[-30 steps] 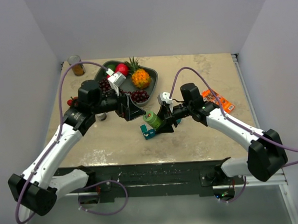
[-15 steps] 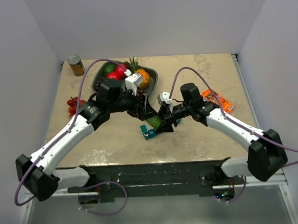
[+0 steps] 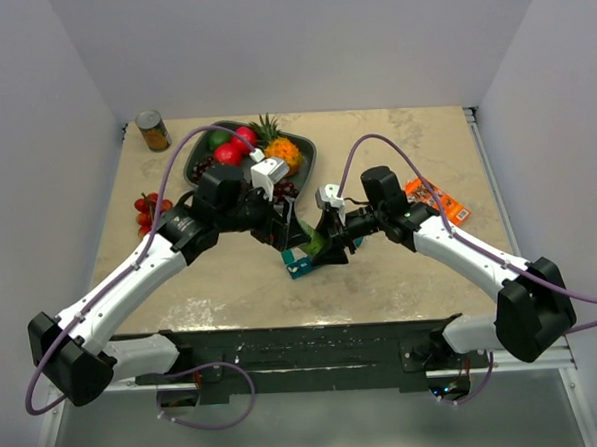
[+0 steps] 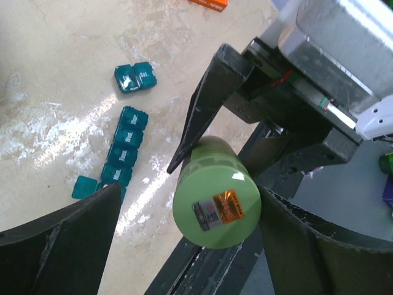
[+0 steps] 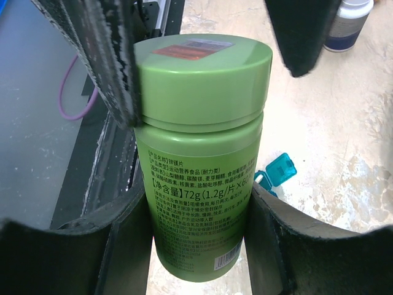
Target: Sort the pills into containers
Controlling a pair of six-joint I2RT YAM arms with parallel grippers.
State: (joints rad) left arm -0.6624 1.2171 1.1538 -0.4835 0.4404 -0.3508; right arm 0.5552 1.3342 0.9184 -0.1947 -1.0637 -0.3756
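Pinching now: the right gripper (image 5: 196,227) is clamping the green pill bottle (image 5: 199,178) by its lower body, one pad pressing on each side.
Left fingers: the left gripper (image 4: 190,196) is standing spread around the green cap (image 5: 202,74). One finger (image 5: 110,67) is sitting right against the cap's rim, and the other is hanging clear of it.
Step in hand: as I read it, the cap is on and needing to be twisted off before any pill can go anywhere.
Doing it well: centring the left jaws on the cap so both pads are meeting it at the same height; squeezing the cap only, not the bottle's shoulder; turning about the bottle's own axis while the right grip is resisting the spin.
Risk: a lopsided pinch could be tilting the bottle or sliding it in the right pads.
Containers: the teal compartment strips (image 4: 123,150) are lying on the table (image 4: 61,61) just beside and below the bottle. One lid (image 4: 83,186) is flipped open, and no pills are showing.
Further out: the fruit tray (image 3: 197,167) is sitting beyond the left arm.
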